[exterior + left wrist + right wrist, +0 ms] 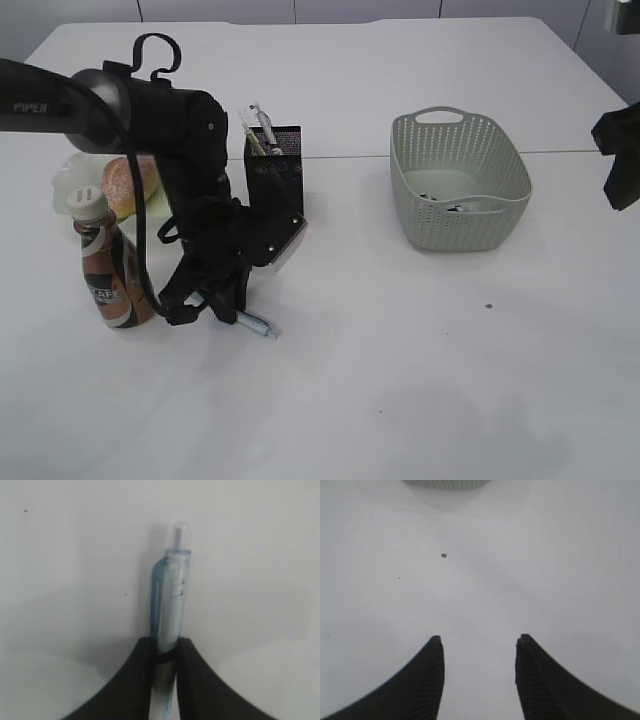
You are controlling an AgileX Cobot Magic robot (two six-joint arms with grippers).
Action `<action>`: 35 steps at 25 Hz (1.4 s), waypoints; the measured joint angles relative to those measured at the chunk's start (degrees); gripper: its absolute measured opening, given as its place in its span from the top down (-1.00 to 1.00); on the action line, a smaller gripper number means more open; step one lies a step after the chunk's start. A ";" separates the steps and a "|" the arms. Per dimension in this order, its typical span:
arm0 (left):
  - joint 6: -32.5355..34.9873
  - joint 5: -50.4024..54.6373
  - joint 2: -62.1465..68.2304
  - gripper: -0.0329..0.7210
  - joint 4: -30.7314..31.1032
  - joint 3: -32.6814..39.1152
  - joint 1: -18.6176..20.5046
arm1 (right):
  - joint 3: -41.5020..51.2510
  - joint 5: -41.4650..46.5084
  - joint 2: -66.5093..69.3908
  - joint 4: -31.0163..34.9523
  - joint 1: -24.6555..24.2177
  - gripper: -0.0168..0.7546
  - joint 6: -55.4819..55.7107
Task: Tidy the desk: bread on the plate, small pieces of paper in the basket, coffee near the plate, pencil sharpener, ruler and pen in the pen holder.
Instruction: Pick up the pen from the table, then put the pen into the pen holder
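My left gripper (215, 305) is down at the table, shut on a clear blue pen (171, 605); the pen's end (258, 325) sticks out to the right. A black mesh pen holder (275, 165) with items in it stands just behind. The bread (128, 183) lies on a pale plate (72, 180) at the left, with the coffee bottle (105, 270) in front of it. The grey-green basket (458, 180) holds small paper pieces. My right gripper (479, 645) is open and empty above bare table; part of it shows at the exterior view's right edge (620, 150).
A small dark speck (488, 306) lies on the white table in front of the basket; it also shows in the right wrist view (444, 555). A seam between two tabletops runs behind the basket and holder.
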 joint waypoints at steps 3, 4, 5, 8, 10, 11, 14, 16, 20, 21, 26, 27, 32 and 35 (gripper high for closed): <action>0.00 0.03 -0.95 0.66 -1.22 0.13 0.08 | 0.00 0.00 0.00 0.00 0.00 0.06 0.00; 0.00 0.03 -1.47 0.66 -1.82 0.13 0.08 | 0.00 0.00 0.00 0.00 0.00 0.06 0.00; -0.08 0.13 -2.20 0.66 -2.51 0.13 0.08 | 0.00 0.00 0.00 0.00 0.00 0.06 0.00; -0.08 0.13 -4.16 0.67 -4.46 0.13 0.08 | 0.00 0.00 0.00 0.00 0.00 0.06 0.00; -0.25 0.13 -5.29 0.67 -5.83 0.13 0.08 | 0.00 0.00 0.00 0.00 0.00 0.06 0.00; -0.51 0.13 -5.74 0.67 -6.49 0.13 0.08 | 0.00 0.00 0.00 0.00 0.00 0.06 0.00; -1.43 0.13 -6.81 0.67 -9.37 0.13 0.08 | 0.00 0.00 0.00 0.00 0.00 0.06 0.00; -2.22 0.13 -7.62 0.67 -11.52 0.13 0.08 | 0.00 0.00 0.00 0.00 0.00 0.06 0.00; -4.94 -0.08 -8.93 0.67 -16.95 0.13 1.05 | 0.00 0.00 0.00 -0.13 0.00 0.06 0.00; -5.79 -0.21 -9.16 0.67 -18.21 0.13 1.48 | 0.00 0.10 0.00 -0.13 0.00 0.06 0.00; -10.47 -1.41 -9.72 0.67 -24.17 0.13 4.34 | 0.00 0.22 0.00 -0.45 0.00 0.06 0.00; -11.02 -2.16 -9.99 0.67 -24.78 0.13 4.69 | 0.00 0.22 0.00 -0.54 0.00 0.06 0.00; -13.18 -7.72 -11.64 0.67 -26.63 0.13 5.54 | 0.00 0.35 0.00 -0.96 0.00 0.06 0.00; -13.31 -11.66 -12.64 0.67 -31.16 0.13 6.33 | 0.00 0.52 0.00 -1.37 0.00 0.06 0.00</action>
